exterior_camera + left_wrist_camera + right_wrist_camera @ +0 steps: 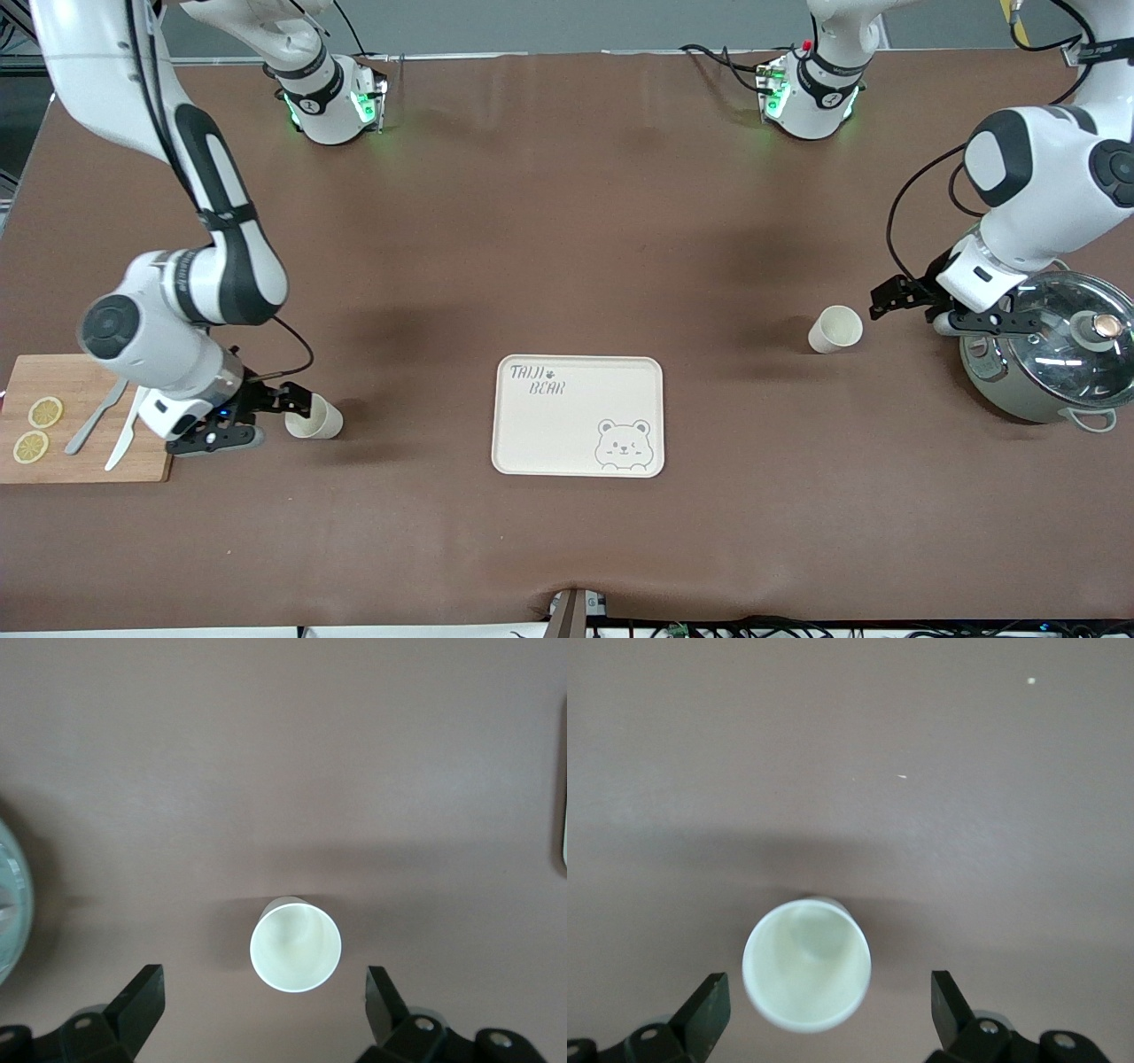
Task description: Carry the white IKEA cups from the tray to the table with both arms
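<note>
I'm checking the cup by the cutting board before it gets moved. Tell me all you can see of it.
The cup by the cutting board is small, plain, cream-white, tapered, without handle, empty inside. It stands upright on the brown table cover, untouched, just in front of the right tool, whose fingers are spread open.

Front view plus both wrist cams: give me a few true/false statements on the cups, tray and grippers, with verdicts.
1. Both cups stand on the tray. False: both are on the table, one toward each arm's end.
2. The right gripper is open beside a cup. True.
3. The left gripper is shut on the other cup. False: it is open, apart from that cup.
4. A lidded pot sits at the left arm's end. True.
5. The cutting board holds lemon slices. True.
</note>
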`<act>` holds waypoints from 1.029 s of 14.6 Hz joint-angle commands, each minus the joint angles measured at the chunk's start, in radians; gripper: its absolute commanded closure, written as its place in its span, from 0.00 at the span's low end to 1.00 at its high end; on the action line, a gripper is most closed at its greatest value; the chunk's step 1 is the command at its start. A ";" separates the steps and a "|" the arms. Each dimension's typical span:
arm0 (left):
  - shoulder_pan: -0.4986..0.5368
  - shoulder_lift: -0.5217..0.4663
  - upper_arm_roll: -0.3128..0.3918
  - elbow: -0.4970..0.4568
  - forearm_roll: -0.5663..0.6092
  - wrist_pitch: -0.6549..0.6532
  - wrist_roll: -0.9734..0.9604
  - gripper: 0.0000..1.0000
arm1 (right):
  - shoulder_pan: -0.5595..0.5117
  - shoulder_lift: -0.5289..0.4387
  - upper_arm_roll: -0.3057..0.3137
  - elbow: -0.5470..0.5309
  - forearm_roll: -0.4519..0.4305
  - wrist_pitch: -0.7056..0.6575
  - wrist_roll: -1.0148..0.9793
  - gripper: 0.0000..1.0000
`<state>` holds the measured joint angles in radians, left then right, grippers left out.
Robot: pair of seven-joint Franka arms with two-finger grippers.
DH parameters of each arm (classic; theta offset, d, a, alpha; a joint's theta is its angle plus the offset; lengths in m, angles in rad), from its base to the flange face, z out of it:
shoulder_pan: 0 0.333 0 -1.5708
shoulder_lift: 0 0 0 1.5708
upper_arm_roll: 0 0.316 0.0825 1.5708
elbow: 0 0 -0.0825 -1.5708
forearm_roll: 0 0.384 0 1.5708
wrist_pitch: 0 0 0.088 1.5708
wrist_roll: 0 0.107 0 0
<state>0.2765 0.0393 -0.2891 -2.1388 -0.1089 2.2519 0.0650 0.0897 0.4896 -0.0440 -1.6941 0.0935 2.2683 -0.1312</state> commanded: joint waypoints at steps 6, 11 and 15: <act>-0.184 -0.038 0.051 0.135 0.035 -0.152 -0.171 0.00 | -0.085 -0.232 0.010 0.106 0.002 -0.450 -0.008 0.00; -0.296 -0.039 0.152 0.299 0.147 -0.376 -0.174 0.00 | -0.107 -0.376 0.009 0.108 -0.008 -0.587 -0.008 0.00; -0.344 -0.049 0.241 0.390 0.167 -0.495 -0.035 0.00 | -0.110 -0.434 0.000 0.111 -0.014 -0.638 -0.008 0.00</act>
<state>-0.0381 -0.0055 -0.0840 -1.7851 0.0223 1.8182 -0.0351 -0.0039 0.0934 -0.0495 -1.5695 0.0918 1.6435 -0.1313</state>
